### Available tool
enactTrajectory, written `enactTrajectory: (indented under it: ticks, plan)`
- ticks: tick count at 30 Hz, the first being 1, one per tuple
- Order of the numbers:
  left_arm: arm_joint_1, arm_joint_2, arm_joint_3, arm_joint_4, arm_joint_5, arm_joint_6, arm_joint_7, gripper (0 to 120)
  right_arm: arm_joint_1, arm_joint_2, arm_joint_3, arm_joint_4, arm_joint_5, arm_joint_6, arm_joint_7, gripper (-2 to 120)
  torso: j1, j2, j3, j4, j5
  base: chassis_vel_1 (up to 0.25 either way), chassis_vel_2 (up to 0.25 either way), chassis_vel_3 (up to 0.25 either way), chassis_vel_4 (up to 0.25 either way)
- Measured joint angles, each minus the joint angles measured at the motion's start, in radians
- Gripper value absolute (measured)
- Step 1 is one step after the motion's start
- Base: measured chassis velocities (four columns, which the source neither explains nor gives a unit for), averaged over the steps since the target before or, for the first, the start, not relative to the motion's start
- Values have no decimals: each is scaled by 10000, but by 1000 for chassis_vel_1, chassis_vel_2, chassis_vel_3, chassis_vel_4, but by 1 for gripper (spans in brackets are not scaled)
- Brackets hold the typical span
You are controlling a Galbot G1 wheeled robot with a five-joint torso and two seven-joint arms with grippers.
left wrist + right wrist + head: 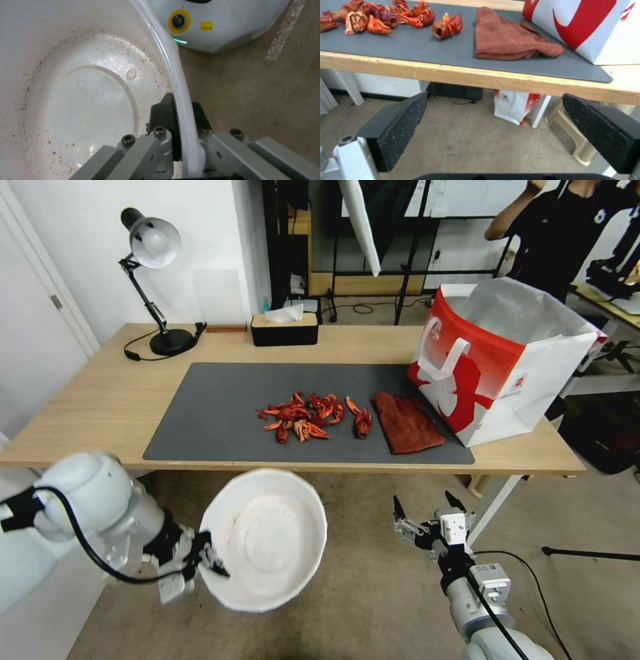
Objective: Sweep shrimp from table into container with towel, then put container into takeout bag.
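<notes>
Container (267,540) clamped by rim in left gripper (203,561) below table (100,400) edge; right gripper (427,510) splayed, empty; shrimp (310,417), towel (407,423) on mat; risk: thin rim slipping, bowl tilting.

Table (100,400) carried a grey mat (213,420) with shrimp (303,417) and towel (407,423); bag (493,373), tissue box (284,330), lamp (157,280) stood too.

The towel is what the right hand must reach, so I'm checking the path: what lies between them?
In the right wrist view, the table's front edge and bare grey mat separate the open right hand from the towel.
</notes>
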Motion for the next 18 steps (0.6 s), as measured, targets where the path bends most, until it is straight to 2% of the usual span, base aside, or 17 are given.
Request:
enactTrajectory:
  ticks: [6, 9, 18]
  plan:
    - [-99, -385, 344, 631, 355, -34, 69, 0, -16, -3, 30, 159, -7, -26, 0, 100, 0, -1, 0, -1, 1, 0, 0, 0, 0]
    - [-391, -753, 627, 1322, 506, -105, 131, 0, -62, -7, 72, 303, -8, -27, 0, 100, 1, -2, 0, -2, 0, 0, 0, 0, 0]
    - [-899, -1454, 1217, 2550, 678, -149, 226, 0, -144, -21, 97, 566, -3, -28, 1, 100, 2, -2, 0, 1, -1, 0, 0, 0, 0]
